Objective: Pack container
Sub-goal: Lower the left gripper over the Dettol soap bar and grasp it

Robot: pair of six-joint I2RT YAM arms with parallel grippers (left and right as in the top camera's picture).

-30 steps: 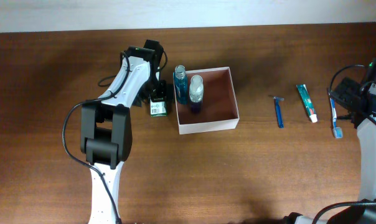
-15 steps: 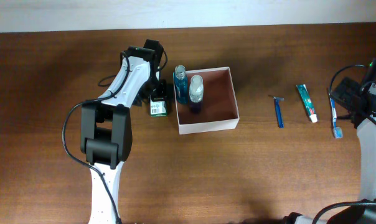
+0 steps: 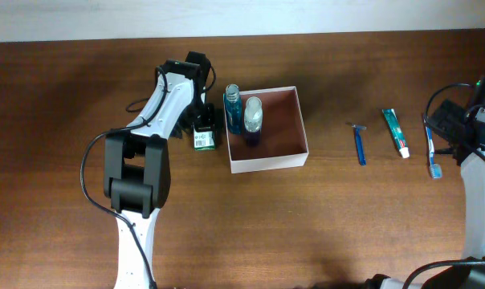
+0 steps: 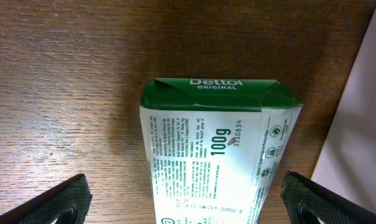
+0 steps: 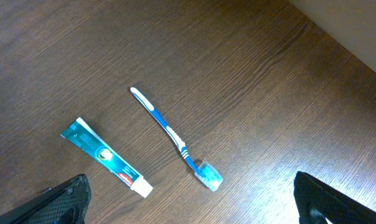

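Container (image 3: 284, 132) (overhead): middle of the surface (image 3: 347, 225), blue bottle (image 3: 233, 108) and clear bottle (image 3: 252, 119) at its left wall.
Soap carton (image 3: 203, 141) (overhead): just left of the container.
Razor (image 3: 360, 146), toothpaste (image 3: 396, 132), toothbrush (image 3: 432, 152) (overhead): well right of it.
Left hand (image 4: 185, 202) (left wrist): released, fingers (image 4: 63, 199) wide either side of the soap carton.
Right hand (image 5: 191, 202) (right wrist): released, above toothpaste and toothbrush.

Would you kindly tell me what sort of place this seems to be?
Likely a robot test bench: a wooden table, a cardboard container, and a razor, toothpaste and toothbrush laid out in a row.
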